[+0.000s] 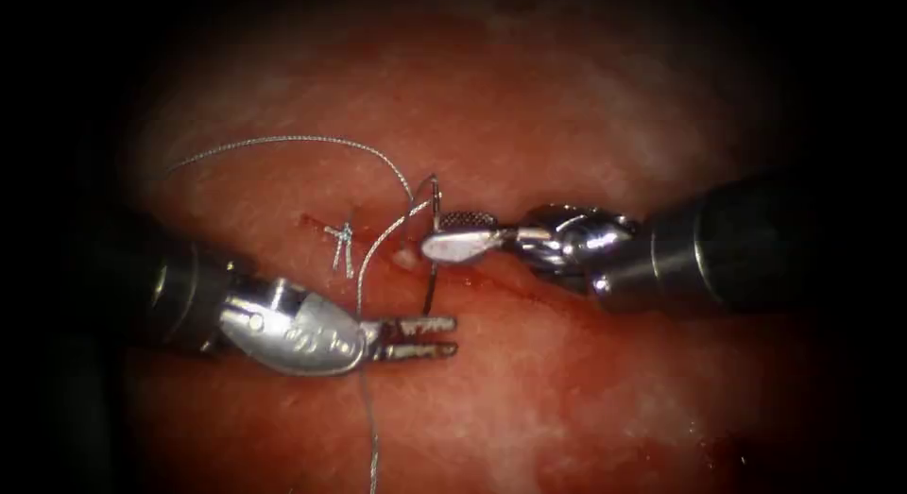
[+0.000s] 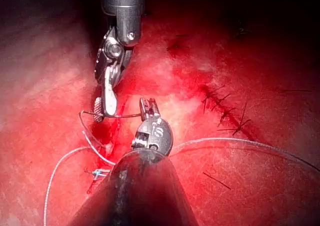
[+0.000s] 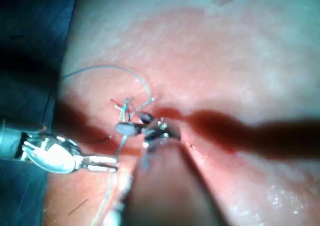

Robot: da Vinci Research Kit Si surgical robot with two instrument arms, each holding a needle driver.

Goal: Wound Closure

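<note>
The curved needle [image 1: 433, 286] stands upright across the cut [image 1: 510, 284] in the tissue [image 1: 567, 390]. My right tool [image 1: 435, 233] is shut on it near mid-curve, also seen in the left wrist view [image 2: 104, 111]. I cannot tell whether the needle is in the tissue. Its lower end lies just above my left tool [image 1: 453, 334], whose jaws are open and hold nothing. The thread [image 1: 283, 140] arcs from the far left to the cut, left of the needle. Another strand runs down past the left tool's wrist. A tied knot [image 1: 342, 241] with short cut ends sits left of the needle.
Red fluid [image 1: 316, 222] marks the cut beside the knot. A row of dark older stitches [image 2: 225, 111] lies on the tissue beyond the left tool. The left tool's shaft [image 2: 140, 196] and the right tool's shaft [image 1: 737, 244] reach in from opposite sides.
</note>
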